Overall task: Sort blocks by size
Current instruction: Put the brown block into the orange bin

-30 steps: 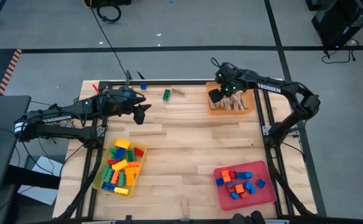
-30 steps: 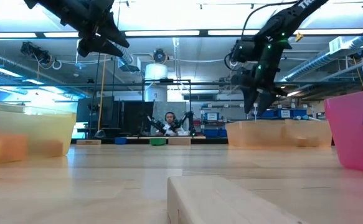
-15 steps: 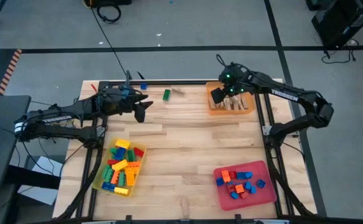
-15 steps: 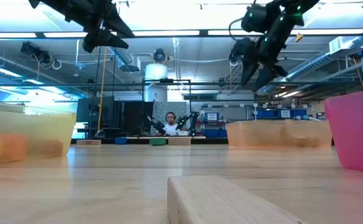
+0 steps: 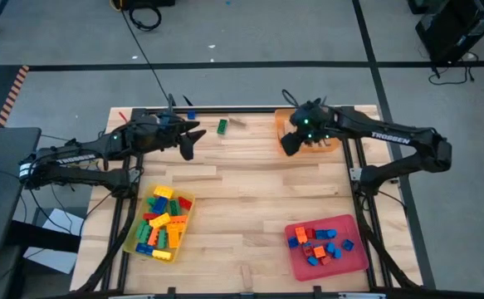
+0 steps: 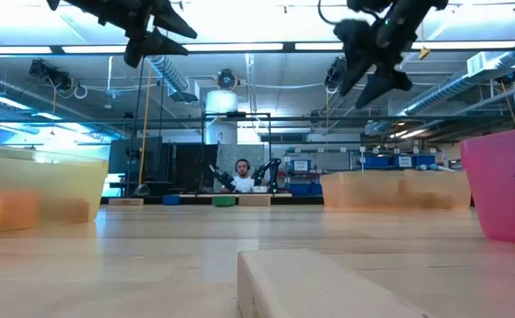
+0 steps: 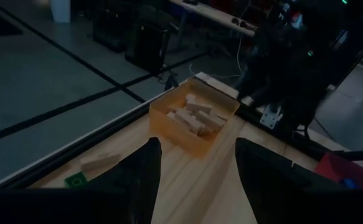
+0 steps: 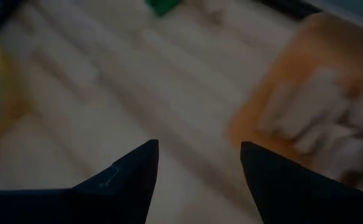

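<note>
Wooden table (image 5: 250, 199) | left gripper (image 5: 193, 138) fingers apart, empty | right gripper (image 5: 289, 146) fingers apart beside orange tray (image 5: 280, 121)

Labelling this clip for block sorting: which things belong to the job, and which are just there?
Job: green plastic block and tan wooden block still loose; sorted blocks in the yellow tray, red tray, orange tray.
Not: floor cables; distant person.
</note>
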Controlling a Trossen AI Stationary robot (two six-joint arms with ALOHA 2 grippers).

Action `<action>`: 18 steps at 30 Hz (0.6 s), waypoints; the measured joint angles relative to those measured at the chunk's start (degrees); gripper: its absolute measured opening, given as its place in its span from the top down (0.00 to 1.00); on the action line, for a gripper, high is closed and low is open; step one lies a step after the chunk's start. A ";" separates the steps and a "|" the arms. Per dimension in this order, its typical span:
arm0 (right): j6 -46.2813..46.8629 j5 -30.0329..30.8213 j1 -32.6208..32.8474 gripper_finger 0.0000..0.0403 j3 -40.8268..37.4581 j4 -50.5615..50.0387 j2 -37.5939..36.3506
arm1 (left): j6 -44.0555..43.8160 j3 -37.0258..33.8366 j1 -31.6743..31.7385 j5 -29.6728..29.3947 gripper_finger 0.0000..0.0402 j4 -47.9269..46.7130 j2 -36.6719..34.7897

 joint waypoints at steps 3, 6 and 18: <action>3.01 -2.23 3.78 0.40 0.00 1.34 -0.24 | 0.00 0.00 0.00 0.00 0.47 0.61 -0.02; 5.13 -2.99 7.51 0.39 0.00 4.01 0.47 | 0.00 0.00 0.00 0.00 0.47 0.55 -0.02; 23.49 14.36 27.54 0.40 16.37 -0.39 18.45 | 0.49 0.00 0.00 0.02 0.47 -0.31 -0.02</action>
